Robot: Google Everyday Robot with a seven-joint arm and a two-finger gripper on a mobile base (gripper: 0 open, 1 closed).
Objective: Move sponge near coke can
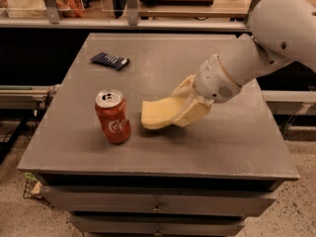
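Observation:
The red coke can point(113, 116) stands upright near the front left of the grey table point(207, 147). The pale yellow sponge point(157, 114) sits just right of the can, with a small gap between them, its left end low at the table surface. My gripper point(183, 106) comes in from the right on a white arm, and its cream fingers point(191, 113) are opening at the sponge's right end.
A flat dark blue packet point(110, 60) lies at the back left of the table. Shelving and a rail run behind the table. Drawers sit under the table's front edge.

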